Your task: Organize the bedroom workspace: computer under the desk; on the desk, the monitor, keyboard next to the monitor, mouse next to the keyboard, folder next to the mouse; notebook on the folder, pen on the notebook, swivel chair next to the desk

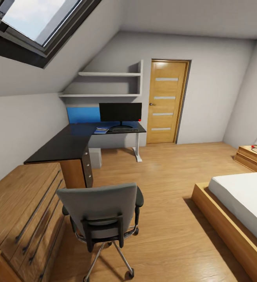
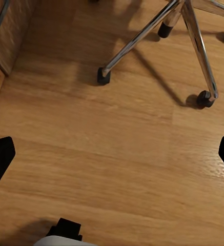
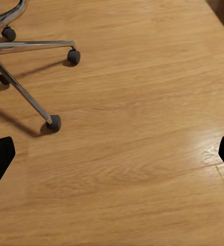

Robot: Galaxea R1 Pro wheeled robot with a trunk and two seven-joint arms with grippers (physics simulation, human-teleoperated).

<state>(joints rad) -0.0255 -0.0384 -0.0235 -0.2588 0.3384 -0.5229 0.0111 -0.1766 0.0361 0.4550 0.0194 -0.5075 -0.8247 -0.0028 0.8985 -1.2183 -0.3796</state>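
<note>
Chair (image 1: pixel 101 211) stands before me on open wood floor (image 1: pixel 163 188), well short of the desk (image 1: pixel 66 147), dresser (image 1: pixel 22 211) beside it. Monitor (image 1: pixel 120 112) sits on the desk's far end. Both my pincers, left (image 2: pixel 112 159) and right (image 3: pixel 112 159), gape wide over bare floor, empty.

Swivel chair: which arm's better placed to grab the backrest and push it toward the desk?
Left, marginally. The swivel chair sits left of centre in the head view, backrest toward the robot, and the desk lies ahead-left. Both grippers, left and right, hang open over floor near the chair's base.
</note>
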